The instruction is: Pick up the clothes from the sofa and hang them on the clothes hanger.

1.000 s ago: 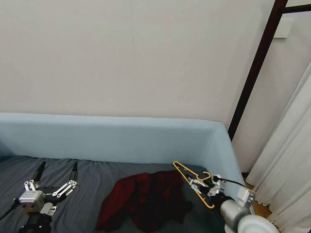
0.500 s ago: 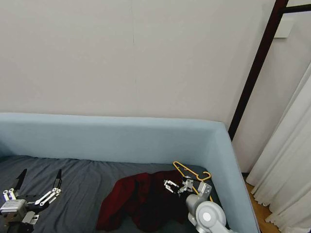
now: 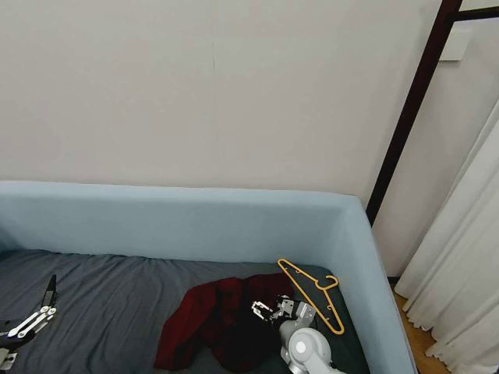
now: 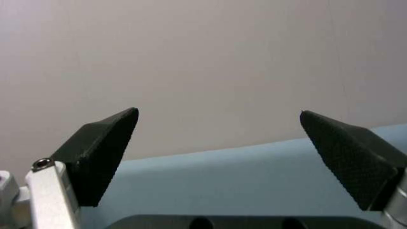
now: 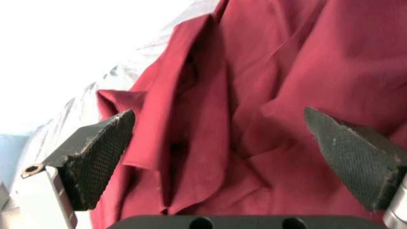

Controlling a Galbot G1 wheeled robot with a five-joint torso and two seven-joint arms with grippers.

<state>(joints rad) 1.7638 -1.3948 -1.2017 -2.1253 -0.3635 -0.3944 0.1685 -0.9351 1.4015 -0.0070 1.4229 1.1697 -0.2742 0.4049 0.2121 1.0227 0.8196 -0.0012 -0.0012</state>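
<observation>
Red garment [image 3: 204, 326] lies crumpled on the grey seat of the sofa [image 3: 195, 224]. Orange hanger [image 3: 310, 291] lies flat just beside the garment, on the side nearer the sofa's arm. Right claw [image 3: 269, 306] is over the garment's hanger-side edge, fingers spread wide, nothing held, with red cloth between and beneath them. Left claw [image 4: 219, 114] is well apart from the garment, high over the seat, wide open and empty, facing the sofa back.
</observation>
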